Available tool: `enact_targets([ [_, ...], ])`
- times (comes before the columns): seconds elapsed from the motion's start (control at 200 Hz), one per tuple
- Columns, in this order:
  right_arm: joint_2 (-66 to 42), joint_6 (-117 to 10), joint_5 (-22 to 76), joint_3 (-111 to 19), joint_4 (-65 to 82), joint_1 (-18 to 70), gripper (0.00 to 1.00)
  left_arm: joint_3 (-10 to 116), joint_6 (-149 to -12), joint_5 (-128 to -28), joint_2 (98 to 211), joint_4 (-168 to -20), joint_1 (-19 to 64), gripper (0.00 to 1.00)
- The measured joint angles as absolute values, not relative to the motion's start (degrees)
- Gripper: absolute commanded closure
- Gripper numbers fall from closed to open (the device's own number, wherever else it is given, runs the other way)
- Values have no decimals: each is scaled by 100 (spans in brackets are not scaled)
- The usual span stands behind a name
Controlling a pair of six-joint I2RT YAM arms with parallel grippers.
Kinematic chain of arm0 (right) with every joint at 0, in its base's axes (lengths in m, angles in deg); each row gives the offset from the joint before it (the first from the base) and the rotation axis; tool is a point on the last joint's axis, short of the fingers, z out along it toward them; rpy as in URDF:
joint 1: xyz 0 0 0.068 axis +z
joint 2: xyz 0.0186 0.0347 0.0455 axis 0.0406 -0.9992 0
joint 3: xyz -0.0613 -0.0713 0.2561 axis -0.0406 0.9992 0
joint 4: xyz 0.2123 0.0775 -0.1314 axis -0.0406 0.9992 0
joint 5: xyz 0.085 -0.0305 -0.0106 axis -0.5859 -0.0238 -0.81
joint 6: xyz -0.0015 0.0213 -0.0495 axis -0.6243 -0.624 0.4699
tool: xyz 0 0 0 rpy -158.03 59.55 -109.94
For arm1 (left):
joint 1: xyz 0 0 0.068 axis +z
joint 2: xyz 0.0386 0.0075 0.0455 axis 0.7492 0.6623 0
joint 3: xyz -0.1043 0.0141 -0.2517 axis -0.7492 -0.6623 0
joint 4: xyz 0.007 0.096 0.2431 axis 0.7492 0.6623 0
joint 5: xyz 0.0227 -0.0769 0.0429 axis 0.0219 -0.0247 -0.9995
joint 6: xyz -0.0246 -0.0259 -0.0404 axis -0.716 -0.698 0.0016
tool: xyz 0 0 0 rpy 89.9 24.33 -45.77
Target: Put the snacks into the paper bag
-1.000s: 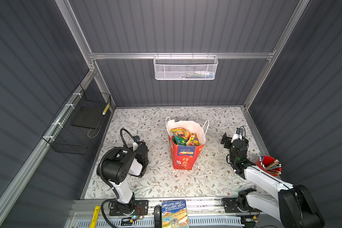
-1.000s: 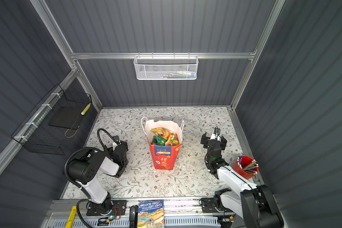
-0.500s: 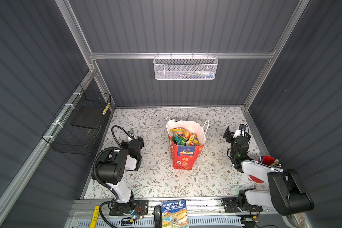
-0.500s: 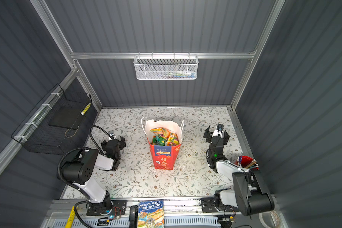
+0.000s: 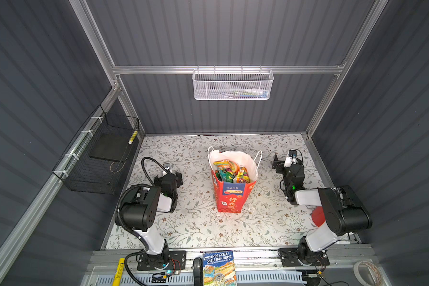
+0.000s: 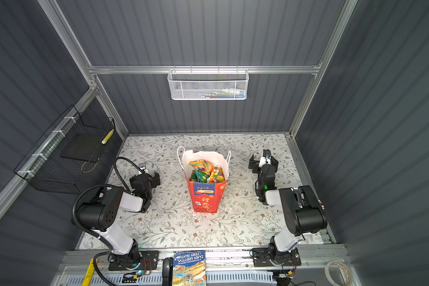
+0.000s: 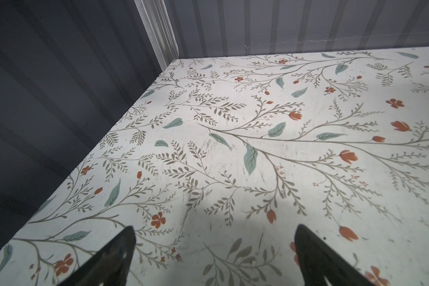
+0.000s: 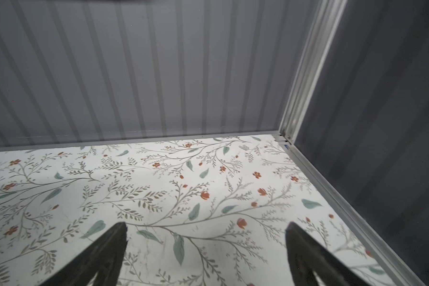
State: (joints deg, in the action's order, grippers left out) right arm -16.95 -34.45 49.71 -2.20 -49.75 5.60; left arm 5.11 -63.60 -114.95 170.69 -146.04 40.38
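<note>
The red paper bag point(image 5: 230, 198) point(image 6: 204, 198) stands upright in the middle of the floral table, its white inside showing. Several colourful snacks point(image 5: 229, 172) point(image 6: 206, 170) lie inside it, and I see none loose on the table. My left gripper point(image 5: 168, 176) point(image 6: 145, 178) point(image 7: 215, 229) hovers low to the left of the bag, open, with only bare tabletop between its fingers. My right gripper point(image 5: 286, 163) point(image 6: 263, 162) point(image 8: 206, 225) is to the right of the bag, also open and empty, facing the back right corner.
A red cup point(image 5: 317, 215) is mostly hidden behind the right arm. A blue book point(image 5: 219, 267) lies on the front rail, with a tape roll point(image 5: 367, 271) at the front right. A black wire basket point(image 5: 102, 158) hangs on the left wall and a white mesh basket point(image 5: 233, 85) on the back wall.
The grippers have drifted slightly toward the back wall. Both grippers stayed open and empty. The bag has not moved.
</note>
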Motion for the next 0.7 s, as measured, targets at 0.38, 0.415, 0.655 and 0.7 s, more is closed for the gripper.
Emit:
enact_targets([
  [0.38,707,-3552,4855,82,-2656,540,1,511,-6362,-11473,17069,-14593,4038,0],
  [0.415,1011,-3583,4858,163,-2513,529,1,511,-6360,-11469,17069,-14593,4038,0],
  [0.655,1440,-3552,4888,1234,-2647,483,1,511,-6360,-11456,17069,-14593,4038,0],
  [0.7,1013,-3519,4844,1210,-2739,479,1,511,-6362,-11456,17071,-14593,4038,0],
])
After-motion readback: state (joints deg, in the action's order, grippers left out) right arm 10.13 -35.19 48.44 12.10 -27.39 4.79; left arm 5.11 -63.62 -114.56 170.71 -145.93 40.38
